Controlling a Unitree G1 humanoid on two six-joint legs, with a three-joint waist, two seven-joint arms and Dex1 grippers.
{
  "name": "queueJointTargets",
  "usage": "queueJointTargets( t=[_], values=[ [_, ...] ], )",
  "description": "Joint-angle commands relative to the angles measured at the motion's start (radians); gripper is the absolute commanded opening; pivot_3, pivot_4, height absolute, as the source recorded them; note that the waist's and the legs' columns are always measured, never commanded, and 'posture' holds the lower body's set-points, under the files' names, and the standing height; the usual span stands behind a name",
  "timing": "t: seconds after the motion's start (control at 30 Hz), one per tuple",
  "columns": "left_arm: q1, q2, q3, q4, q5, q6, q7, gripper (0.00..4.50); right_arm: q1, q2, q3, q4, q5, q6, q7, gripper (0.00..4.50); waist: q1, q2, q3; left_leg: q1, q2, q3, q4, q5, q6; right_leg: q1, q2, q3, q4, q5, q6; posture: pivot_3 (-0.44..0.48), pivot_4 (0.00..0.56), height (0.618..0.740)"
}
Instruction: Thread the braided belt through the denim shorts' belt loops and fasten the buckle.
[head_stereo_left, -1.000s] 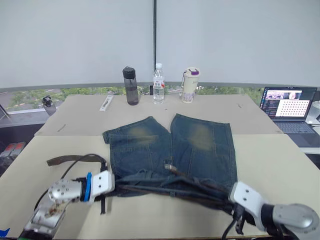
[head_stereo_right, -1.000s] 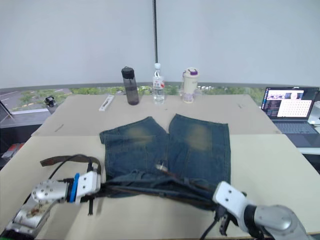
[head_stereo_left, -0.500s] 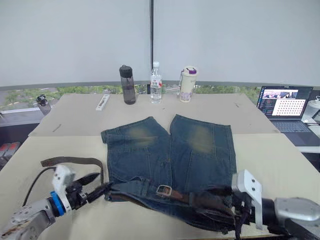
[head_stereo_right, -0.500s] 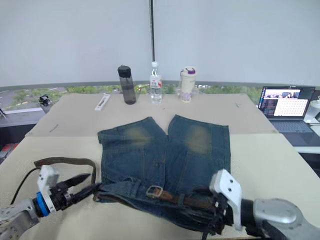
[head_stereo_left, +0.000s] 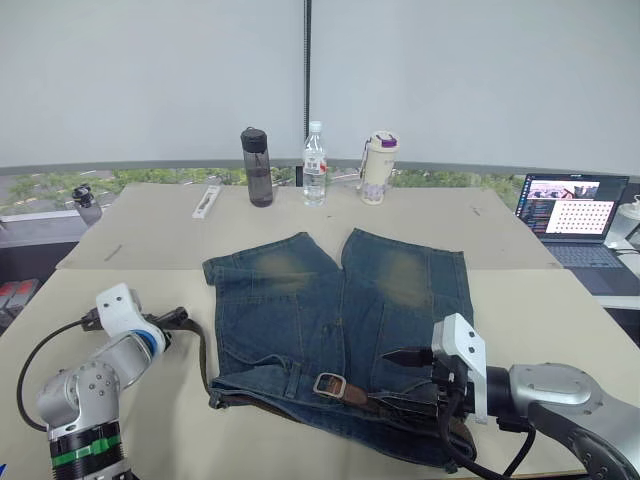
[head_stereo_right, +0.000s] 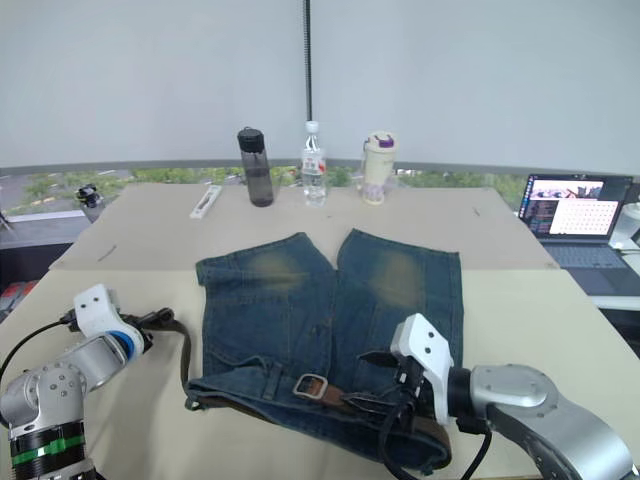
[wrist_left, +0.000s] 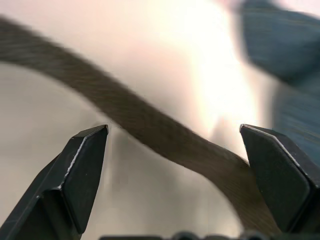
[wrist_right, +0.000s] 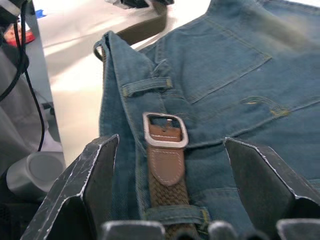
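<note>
Along the near table edge: the right gripper lies low over the waistband, jaws spread wide with nothing between them; the left gripper sits off the shorts' left side, jaws likewise wide apart and holding nothing.
Buckle: the buckle, a silver-grey frame, lies flat on the waistband near the middle of the denim shorts, between the right gripper's fingers in the right wrist view; whether its prong is engaged cannot be made out.
Braided belt: the braided belt runs from the buckle under a belt loop toward the right gripper, where its further course is hidden behind the gripper; a second belt loop lies beside the buckle with no strap visibly through it.
Loose strap: on the left the brown strap leaves the waistband corner and curves up over the bare table toward the left gripper; in the left wrist view it crosses between the fingers, blurred, and whether it touches them cannot be told.
Shorts: spread flat, waistband nearest, both legs pointing away, the near right corner covered by the right arm.
Far table edge: a dark bottle, a clear water bottle and a cream tumbler stand in a row, contents not discernible; a small white object lies left of them.
Far right: an open laptop, cut off by the edge.
</note>
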Motion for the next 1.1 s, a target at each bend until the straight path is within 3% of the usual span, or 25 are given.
queueJointTargets(
  t=[0.03, 0.17, 0.27, 0.47, 0.53, 0.63, 0.8, 0.9, 1.03, 1.1],
  values=[
    [-0.063, 0.025, 0.007, 0.136, 0.113, -0.074, 0.048, 4.48, 0.002, -0.014, 0.018, -0.013, -0.036, -0.054, 0.005, 3.74, 0.001, 0.000, 0.000, 0.000, 0.000, -0.001, 0.000, 0.000, 0.000, 0.000, 0.001, 0.000, 0.000, 0.000, -0.001, 0.000, 0.150, 0.740],
    [-0.144, 0.047, -0.011, 0.323, 0.203, -0.207, 0.020, 4.48, 0.012, -0.007, 0.021, -0.014, -0.039, -0.066, -0.001, 3.74, -0.005, 0.002, -0.001, 0.001, 0.000, -0.003, -0.001, -0.002, -0.003, -0.002, 0.002, 0.001, 0.001, 0.001, -0.003, 0.000, 0.150, 0.740],
    [-0.155, 0.054, -0.001, 0.374, 0.246, -0.271, 0.023, 3.63, 0.032, -0.027, 0.018, -0.012, -0.069, -0.086, 0.006, 3.74, -0.007, 0.003, -0.001, 0.000, 0.000, -0.003, -0.001, -0.002, -0.003, -0.002, 0.002, 0.001, 0.001, 0.000, -0.003, 0.000, 0.150, 0.740],
    [-0.080, 0.059, 0.019, 0.293, 0.280, -0.346, -0.008, 1.56, 0.028, -0.014, 0.011, -0.007, -0.069, -0.082, -0.012, 3.74, -0.011, 0.002, -0.001, 0.000, 0.000, -0.002, -0.002, -0.004, -0.007, -0.003, 0.002, 0.001, 0.001, 0.001, -0.003, 0.000, 0.150, 0.740],
    [-0.040, 0.084, -0.017, 0.257, 0.304, -0.402, -0.084, 0.94, 0.019, -0.010, 0.026, -0.009, -0.079, -0.081, -0.023, 3.74, -0.011, 0.002, -0.001, 0.000, 0.000, -0.002, -0.002, -0.004, -0.007, -0.003, 0.002, 0.001, 0.001, 0.001, -0.003, 0.000, 0.150, 0.740],
    [0.033, 0.158, -0.136, 0.099, 0.352, -0.550, -0.309, 0.04, -0.012, 0.008, 0.039, -0.018, -0.087, -0.068, -0.058, 3.74, -0.008, -0.001, 0.000, -0.001, 0.001, -0.002, -0.002, -0.006, -0.009, -0.005, 0.002, 0.001, 0.001, 0.000, -0.004, 0.000, 0.150, 0.740],
    [-0.004, 0.315, -0.467, -0.135, 0.492, -0.889, -0.749, 0.04, -0.195, 0.101, 0.074, 0.012, -0.036, 0.044, -0.170, 3.74, 0.018, -0.002, 0.001, -0.004, 0.003, 0.001, -0.005, -0.007, -0.014, -0.009, -0.005, -0.006, -0.009, 0.001, -0.023, 0.000, 0.150, 0.740],
    [-0.044, 0.308, -0.586, -0.111, 0.569, -1.070, -0.867, 0.04, -0.308, 0.200, 0.064, 0.052, 0.082, 0.167, -0.240, 3.74, 0.018, 0.008, -0.004, -0.007, 0.002, 0.017, -0.016, -0.007, -0.013, -0.013, -0.022, -0.007, -0.014, 0.004, -0.027, 0.000, 0.150, 0.740],
    [-0.110, 0.250, -0.737, -0.012, 0.667, -1.386, -0.993, 0.04, -0.448, 0.389, 0.019, 0.161, 0.245, 0.354, -0.420, 3.74, 0.002, 0.009, -0.005, -0.010, 0.002, 0.028, -0.010, 0.006, 0.006, -0.008, -0.018, -0.002, -0.015, 0.007, -0.015, 0.000, 0.150, 0.740],
    [-0.132, 0.226, -0.768, 0.046, 0.677, -1.491, -1.039, 0.04, -0.495, 0.459, -0.020, 0.208, 0.277, 0.416, -0.513, 3.74, 0.000, 0.009, -0.005, -0.012, 0.003, 0.027, -0.010, 0.006, 0.007, -0.010, -0.016, -0.002, -0.015, 0.011, -0.008, 0.000, 0.150, 0.740]
  ],
)
